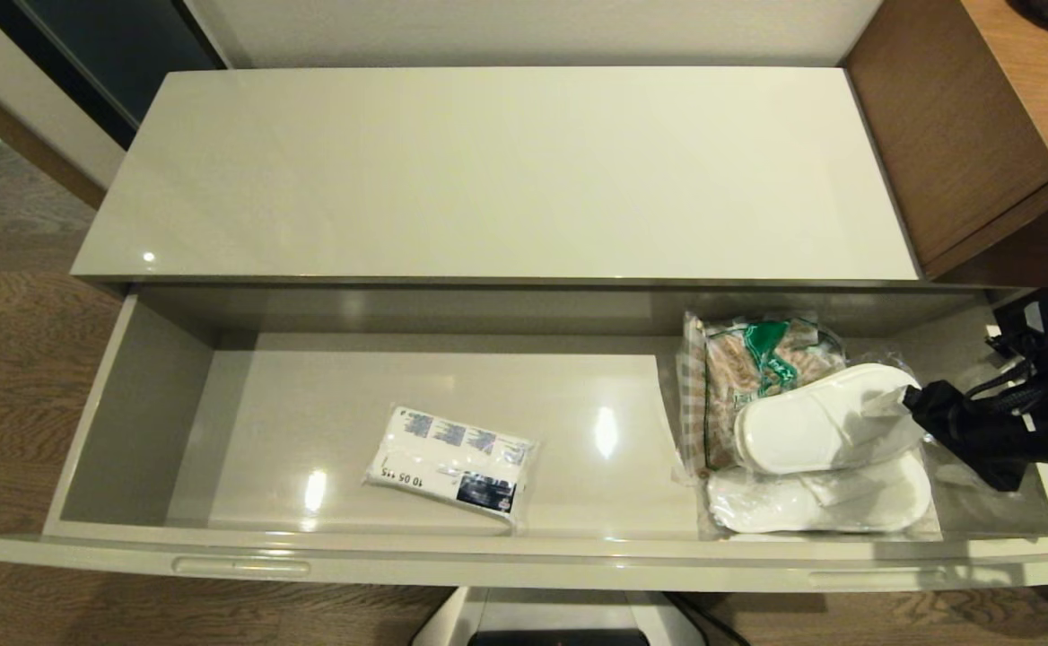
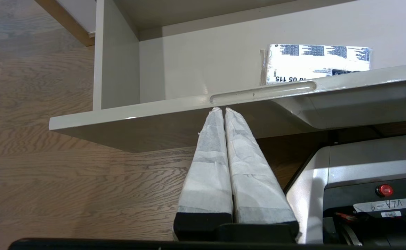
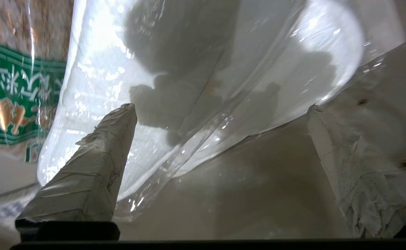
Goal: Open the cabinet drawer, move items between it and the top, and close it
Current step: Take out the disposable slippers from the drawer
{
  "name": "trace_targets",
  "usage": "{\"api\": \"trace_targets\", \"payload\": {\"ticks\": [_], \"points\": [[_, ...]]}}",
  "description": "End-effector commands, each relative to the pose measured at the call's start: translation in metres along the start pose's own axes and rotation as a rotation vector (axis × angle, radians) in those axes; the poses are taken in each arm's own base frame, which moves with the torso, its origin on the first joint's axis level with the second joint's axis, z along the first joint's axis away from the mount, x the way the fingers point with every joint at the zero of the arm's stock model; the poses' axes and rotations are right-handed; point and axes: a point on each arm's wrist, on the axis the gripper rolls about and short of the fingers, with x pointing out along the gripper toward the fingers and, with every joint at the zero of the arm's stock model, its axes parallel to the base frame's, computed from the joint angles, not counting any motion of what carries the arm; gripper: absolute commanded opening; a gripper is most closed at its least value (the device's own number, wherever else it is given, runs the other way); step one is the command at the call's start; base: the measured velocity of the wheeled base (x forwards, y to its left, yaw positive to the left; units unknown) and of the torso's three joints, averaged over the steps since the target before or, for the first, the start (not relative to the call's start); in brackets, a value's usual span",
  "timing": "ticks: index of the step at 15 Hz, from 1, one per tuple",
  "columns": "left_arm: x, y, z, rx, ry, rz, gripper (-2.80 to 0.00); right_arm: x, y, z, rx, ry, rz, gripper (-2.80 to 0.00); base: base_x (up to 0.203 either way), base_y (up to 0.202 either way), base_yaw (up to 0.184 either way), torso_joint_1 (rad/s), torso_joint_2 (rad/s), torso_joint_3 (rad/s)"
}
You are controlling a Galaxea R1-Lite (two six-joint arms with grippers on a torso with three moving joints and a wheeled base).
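The cabinet drawer (image 1: 129, 404) stands pulled fully out below the top (image 1: 506, 170), which is bare. In the drawer a white tissue pack (image 1: 452, 462) with blue print lies left of centre. Wrapped white slippers (image 1: 816, 431) lie at the right end. My right gripper (image 1: 923, 408) is down inside the drawer at the slippers' right edge. In the right wrist view it (image 3: 222, 107) is open, one finger over the slippers (image 3: 196, 52), the other over the drawer floor. My left gripper (image 2: 222, 109) is shut and empty, just under the front rim's left handle slot (image 2: 262, 93).
A brown-and-green snack bag (image 1: 757, 354) lies partly under the slippers, toward the drawer's back. A brown wooden desk (image 1: 982, 117) abuts the cabinet's right end. My own base (image 2: 363, 173) stands under the drawer front, on wood flooring (image 1: 13, 359).
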Motion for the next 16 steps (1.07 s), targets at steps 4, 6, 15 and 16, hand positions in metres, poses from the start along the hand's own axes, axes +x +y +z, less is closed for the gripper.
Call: {"api": "trace_targets", "payload": {"ticks": [4,6,15,16], "points": [[0.000,0.000,0.000,0.001,0.001,-0.001,-2.80,0.023,-0.004,0.004,0.028,0.056,-0.001,0.00,0.000,0.000,0.000,0.000,0.00,0.000],[0.000,0.000,0.000,0.001,0.001,-0.001,-2.80,0.030,-0.006,0.005,0.058,0.066,-0.009,0.00,0.000,0.000,0.000,0.000,0.00,0.000],[0.000,0.000,0.000,0.001,0.001,-0.001,-2.80,0.035,-0.009,0.004,0.063,0.081,-0.016,0.00,0.000,0.000,0.000,0.000,0.00,0.000],[0.000,0.000,0.000,0.001,0.001,-0.001,-2.80,0.034,-0.009,0.003,0.063,0.081,-0.016,0.00,0.000,0.000,0.000,0.000,0.00,0.000]]}}
